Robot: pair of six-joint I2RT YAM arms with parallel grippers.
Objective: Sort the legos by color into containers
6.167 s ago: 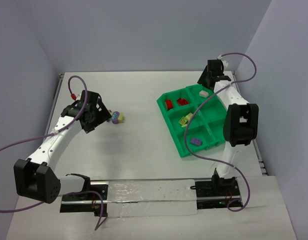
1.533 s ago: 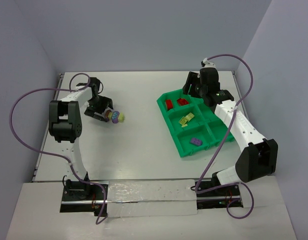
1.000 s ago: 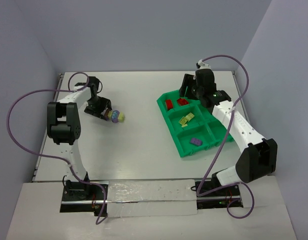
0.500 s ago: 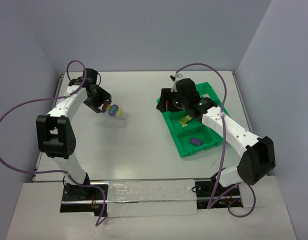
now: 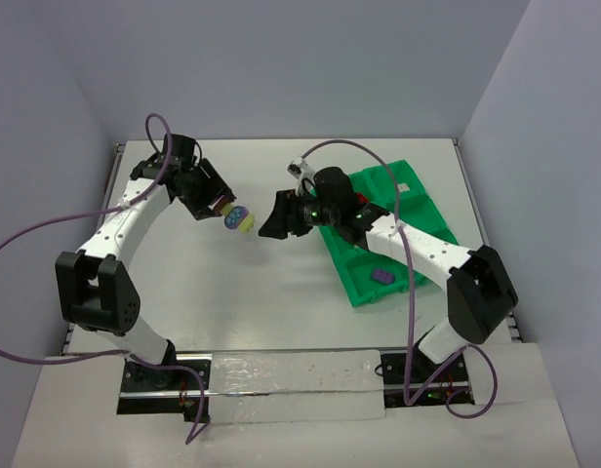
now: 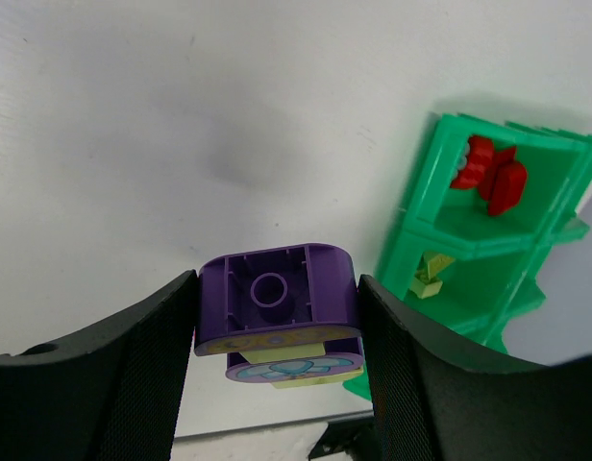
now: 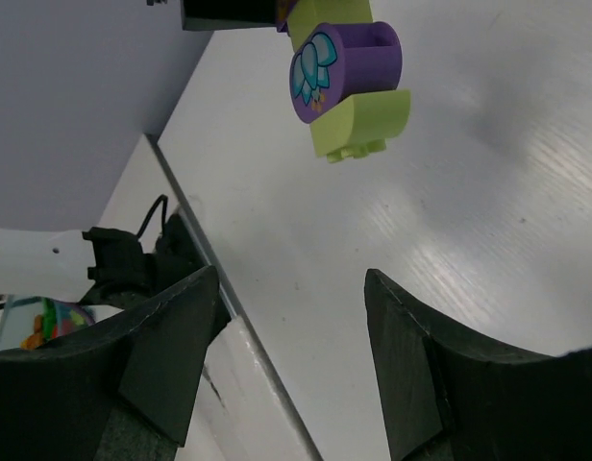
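The left gripper (image 6: pixel 277 331) is clamped on a purple brick (image 6: pixel 277 298), one black finger (image 6: pixel 133 375) pressed against each side. A yellow-green brick (image 7: pixel 363 120) is stuck to the purple brick, and a round purple face with a printed flower shows beside it. The pair hangs clear of the white table (image 5: pixel 271 312), above its far-left part and well apart from the tray.

The right gripper (image 7: pixel 288 288) is spread wide and grips nothing. It points at the held bricks from the tray side and sits near them without touching. In the top view the bricks lie between the two grippers.

The green tray (image 5: pixel 364 292) sits on the right half of the table, with the right arm reaching across it. In the left wrist view, red bricks (image 6: pixel 490 173) lie in one compartment and a loose yellow-green piece (image 6: pixel 426 280) lies in the next. In the top view, a second purple brick (image 5: pixel 381 276) lies in a near compartment, and a small pale brick (image 5: pixel 403 186) lies in a far one.
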